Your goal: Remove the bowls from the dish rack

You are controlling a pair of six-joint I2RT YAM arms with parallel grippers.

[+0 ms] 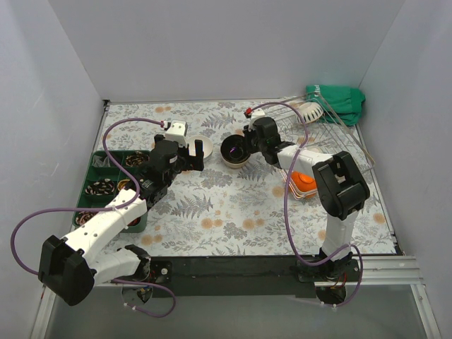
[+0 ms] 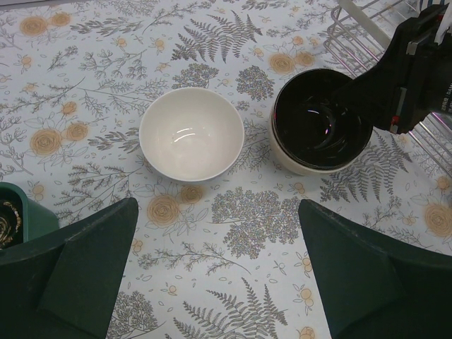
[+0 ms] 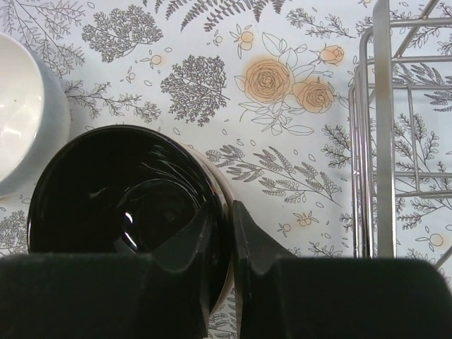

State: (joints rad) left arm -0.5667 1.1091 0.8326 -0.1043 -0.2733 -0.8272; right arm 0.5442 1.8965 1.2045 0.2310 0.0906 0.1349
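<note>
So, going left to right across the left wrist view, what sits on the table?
green tray corner → white bowl → dark bowl

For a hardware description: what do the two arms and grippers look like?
Left arm and right arm: white links, black joint housings, a purple cable looping along each. Left gripper has broad, black wedge fingers; right gripper has black ones. A red part sits by the right wrist.
</note>
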